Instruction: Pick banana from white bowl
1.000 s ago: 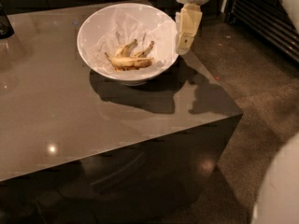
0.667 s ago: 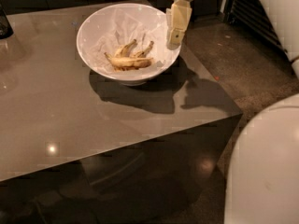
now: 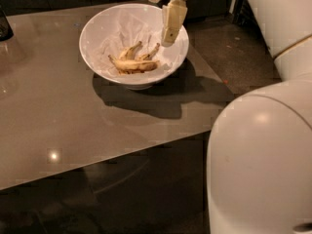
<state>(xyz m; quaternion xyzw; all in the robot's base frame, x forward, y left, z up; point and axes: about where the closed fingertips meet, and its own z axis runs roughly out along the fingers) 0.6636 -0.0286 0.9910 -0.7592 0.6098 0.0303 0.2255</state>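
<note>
The white bowl (image 3: 100,29) stands on the grey table, near its far right part. The banana (image 3: 134,61), a small yellow cluster with brown speckles and dark tips, lies in the bottom of the bowl on crinkly white lining. My gripper (image 3: 170,23) hangs over the bowl's right side, above and to the right of the banana, pointing down. It holds nothing and does not touch the banana.
The grey table (image 3: 53,126) has its front edge low in the picture and its right edge just past the bowl. A dark object (image 3: 5,27) stands at the far left. My white arm (image 3: 258,160) fills the right side. Dark floor lies to the right.
My gripper has moved left from beyond the bowl's right rim to over the bowl's inside. My arm now covers more of the right side. The banana has not moved.
</note>
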